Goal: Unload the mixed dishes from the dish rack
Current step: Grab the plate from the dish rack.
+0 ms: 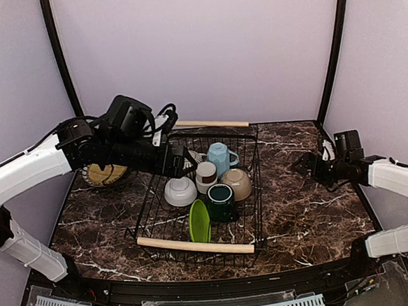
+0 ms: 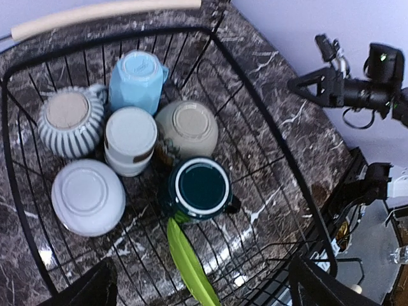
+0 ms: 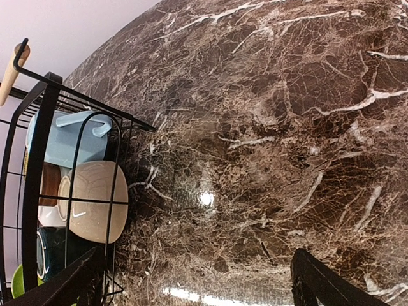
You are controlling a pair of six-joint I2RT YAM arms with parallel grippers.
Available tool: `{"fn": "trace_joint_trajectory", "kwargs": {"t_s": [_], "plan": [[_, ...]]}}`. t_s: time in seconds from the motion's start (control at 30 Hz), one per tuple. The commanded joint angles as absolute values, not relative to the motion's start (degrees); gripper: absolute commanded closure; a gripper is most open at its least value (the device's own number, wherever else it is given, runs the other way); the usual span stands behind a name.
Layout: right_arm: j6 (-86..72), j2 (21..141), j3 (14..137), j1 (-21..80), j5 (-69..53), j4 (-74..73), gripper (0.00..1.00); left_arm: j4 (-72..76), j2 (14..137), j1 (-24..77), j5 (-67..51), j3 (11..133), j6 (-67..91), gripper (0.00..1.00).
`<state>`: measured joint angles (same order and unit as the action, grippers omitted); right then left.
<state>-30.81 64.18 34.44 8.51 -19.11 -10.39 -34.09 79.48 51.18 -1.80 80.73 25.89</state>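
The dish rack [image 1: 196,246] stands mid-table. In it are a light-blue mug [image 2: 137,80], a grey-striped mug [image 2: 69,122], a small white-brown cup [image 2: 131,140], a beige bowl [image 2: 187,129], a white bowl [image 2: 87,196], a dark-teal mug [image 2: 201,190] and a green plate [image 2: 188,261] on edge. My left gripper [image 1: 182,161] hovers over the rack's far left part, open and empty. My right gripper [image 1: 304,164] is open and empty above bare table to the right of the rack. The right wrist view shows the blue mug [image 3: 70,137] and beige bowl [image 3: 92,201] through the wires.
A patterned plate [image 1: 102,175] lies on the marble table [image 1: 299,216] left of the rack, partly hidden by my left arm. The rack's far wooden handle [image 1: 212,123] is near the back wall. Black frame posts stand at the back corners.
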Motion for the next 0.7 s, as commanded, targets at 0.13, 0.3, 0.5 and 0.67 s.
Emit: {"fn": "trace_joint_trajectory", "kwargs": {"t_s": [0.13,0.3,0.5,0.67], "plan": [[-30.8,63.17,33.42,8.79,-18.18,-8.88,0.01,-47.26,87.33,62.7,9.75,80.84,35.77,0.08],[-30.41,63.24,33.31,8.79,-17.71,-9.36,0.01,-49.66,92.79,66.23,11.7,82.71,38.74,0.09],[-30.33,62.31,32.81,8.79,-17.22,-10.02,0.01,-52.25,97.97,67.98,13.33,84.73,39.48,0.19],[-30.43,61.49,32.26,8.79,-17.16,-10.17,0.01,-55.84,101.96,68.11,16.82,87.34,39.38,0.32]]}}
